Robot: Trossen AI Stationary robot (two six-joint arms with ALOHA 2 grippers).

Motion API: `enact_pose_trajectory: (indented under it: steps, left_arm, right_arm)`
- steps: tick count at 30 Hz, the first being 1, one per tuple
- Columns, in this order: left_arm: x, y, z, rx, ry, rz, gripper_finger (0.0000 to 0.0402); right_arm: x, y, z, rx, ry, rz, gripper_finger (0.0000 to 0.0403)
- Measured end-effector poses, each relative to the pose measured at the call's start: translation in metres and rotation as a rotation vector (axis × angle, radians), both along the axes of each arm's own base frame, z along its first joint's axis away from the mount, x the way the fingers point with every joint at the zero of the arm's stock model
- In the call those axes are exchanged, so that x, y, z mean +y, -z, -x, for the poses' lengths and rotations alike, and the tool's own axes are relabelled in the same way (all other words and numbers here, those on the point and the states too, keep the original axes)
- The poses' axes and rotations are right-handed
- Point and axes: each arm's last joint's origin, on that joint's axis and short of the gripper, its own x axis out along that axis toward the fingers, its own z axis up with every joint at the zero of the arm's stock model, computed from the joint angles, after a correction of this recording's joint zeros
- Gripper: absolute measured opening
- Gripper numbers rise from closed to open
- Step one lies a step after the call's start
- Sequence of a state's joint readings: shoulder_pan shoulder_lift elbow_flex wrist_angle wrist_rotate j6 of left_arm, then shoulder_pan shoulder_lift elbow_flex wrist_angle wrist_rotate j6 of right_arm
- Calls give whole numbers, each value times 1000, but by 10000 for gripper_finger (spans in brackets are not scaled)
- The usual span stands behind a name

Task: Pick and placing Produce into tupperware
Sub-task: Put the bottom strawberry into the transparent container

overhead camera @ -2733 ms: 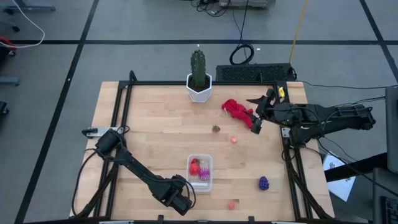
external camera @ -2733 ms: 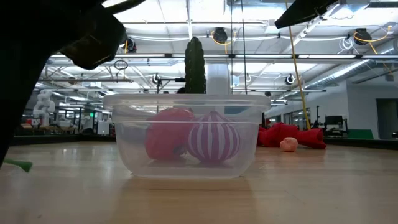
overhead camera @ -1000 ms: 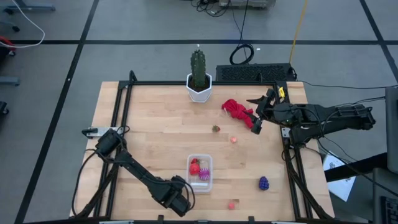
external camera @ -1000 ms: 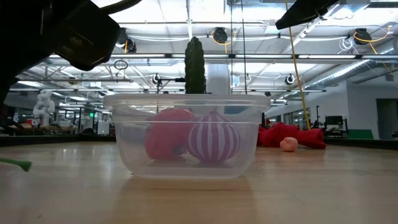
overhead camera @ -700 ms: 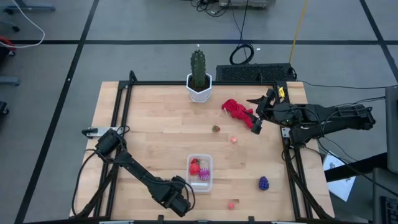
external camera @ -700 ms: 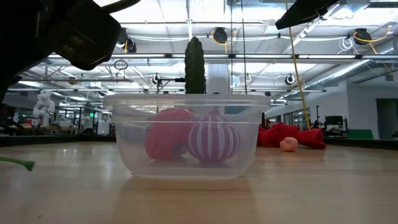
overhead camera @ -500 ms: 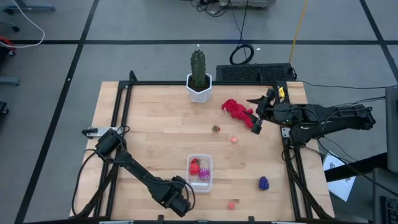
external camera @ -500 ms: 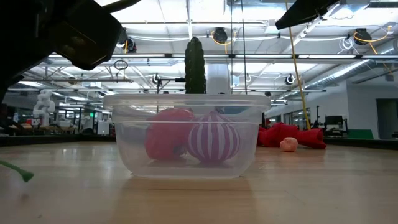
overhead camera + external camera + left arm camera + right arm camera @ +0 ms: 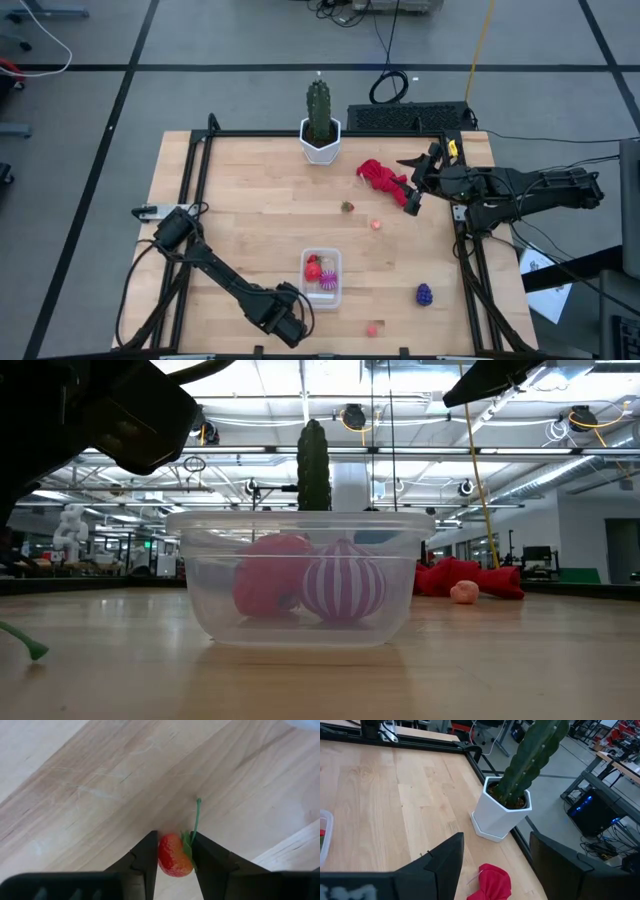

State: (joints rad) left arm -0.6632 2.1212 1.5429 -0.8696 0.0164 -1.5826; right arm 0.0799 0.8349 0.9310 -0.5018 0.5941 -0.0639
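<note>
Left gripper (image 9: 174, 854) at near table edge, just left of small clear plastic rectangular tupperware (image 9: 322, 277), jaws clamped on small red toy strawberry with green stem (image 9: 174, 855). Tupperware holds 3 pieces: red strawberry (image 9: 270, 586), another red piece, magenta striped round piece (image 9: 343, 581). Right gripper (image 9: 412, 199) beside crumpled red cloth (image 9: 381, 177), fingers parted, holding nothing.

Clear tupperware (image 9: 322, 277) upright near table's front edge, centre; holds a red strawberry (image 9: 313, 268), another red piece and striped magenta ball (image 9: 343, 586). Loose on table: small strawberry (image 9: 347, 207), pink pieces (image 9: 376, 224) (image 9: 372, 328), purple grapes (image 9: 424, 294) toward front-right corner.
</note>
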Motion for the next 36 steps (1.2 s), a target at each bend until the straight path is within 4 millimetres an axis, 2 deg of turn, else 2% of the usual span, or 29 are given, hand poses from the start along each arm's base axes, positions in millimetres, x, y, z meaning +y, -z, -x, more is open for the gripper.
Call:
enact_pose_trajectory:
  steps: [22, 30, 36]
  left_arm:
    - [0, 0, 0, 3, 10, 7, 111]
    - [-2, -10, 2, -13, 18, 38, 111]
    - [-2, -11, 2, -5, 24, 44, 111]
  right_arm:
    - [0, 0, 0, 0, 0, 0, 219]
    - [0, 0, 0, 0, -1, 0, 219]
    - [0, 0, 0, -3, -1, -1, 219]
